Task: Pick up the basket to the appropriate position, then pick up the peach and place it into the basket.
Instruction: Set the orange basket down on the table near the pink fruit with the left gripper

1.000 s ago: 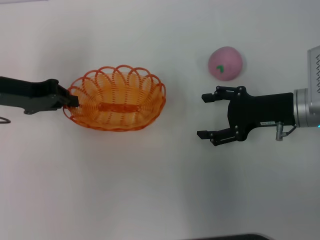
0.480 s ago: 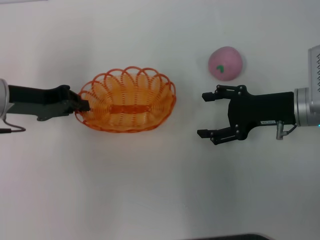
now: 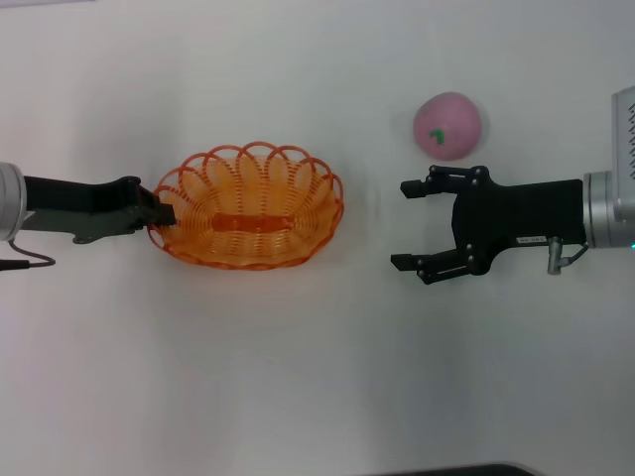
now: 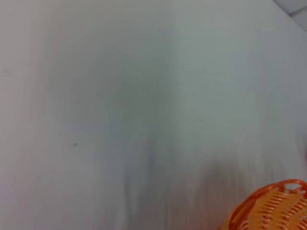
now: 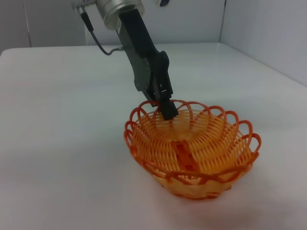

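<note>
The orange basket (image 3: 248,206) sits left of centre on the white table in the head view. My left gripper (image 3: 161,212) is shut on the basket's left rim. The right wrist view shows the basket (image 5: 192,146) with the left gripper (image 5: 168,109) pinching its far rim. A corner of the basket (image 4: 273,208) shows in the left wrist view. The pink peach (image 3: 447,125) with its green mark lies at the back right. My right gripper (image 3: 409,225) is open and empty, just in front of the peach and to the right of the basket.
The white table (image 3: 298,377) carries nothing else. A dark edge (image 3: 456,470) shows at the front of the head view.
My left gripper has carried the basket to the right, then eased slightly back left and down. The right arm and the peach have not moved.
</note>
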`<move>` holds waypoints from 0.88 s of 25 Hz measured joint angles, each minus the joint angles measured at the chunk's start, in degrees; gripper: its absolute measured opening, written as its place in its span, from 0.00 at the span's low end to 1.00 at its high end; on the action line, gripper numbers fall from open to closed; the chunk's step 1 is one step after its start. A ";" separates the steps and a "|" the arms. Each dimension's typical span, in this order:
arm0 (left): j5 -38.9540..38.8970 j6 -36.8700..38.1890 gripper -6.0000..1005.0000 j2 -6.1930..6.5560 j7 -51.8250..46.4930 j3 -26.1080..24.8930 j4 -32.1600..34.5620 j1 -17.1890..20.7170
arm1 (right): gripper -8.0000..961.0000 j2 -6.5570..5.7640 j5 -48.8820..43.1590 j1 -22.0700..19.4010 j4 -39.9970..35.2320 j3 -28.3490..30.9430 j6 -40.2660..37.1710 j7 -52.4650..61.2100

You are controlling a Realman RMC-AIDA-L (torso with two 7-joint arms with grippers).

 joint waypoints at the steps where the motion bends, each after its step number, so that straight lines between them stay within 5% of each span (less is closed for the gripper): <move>1: 0.00 -0.35 0.11 -0.02 0.00 0.21 0.05 0.08 | 0.94 -0.03 0.01 0.00 0.00 0.00 0.03 0.00; 22: -4.84 -1.28 0.12 0.14 0.40 3.87 0.22 2.02 | 0.94 -0.04 0.04 0.06 0.00 0.00 0.29 0.00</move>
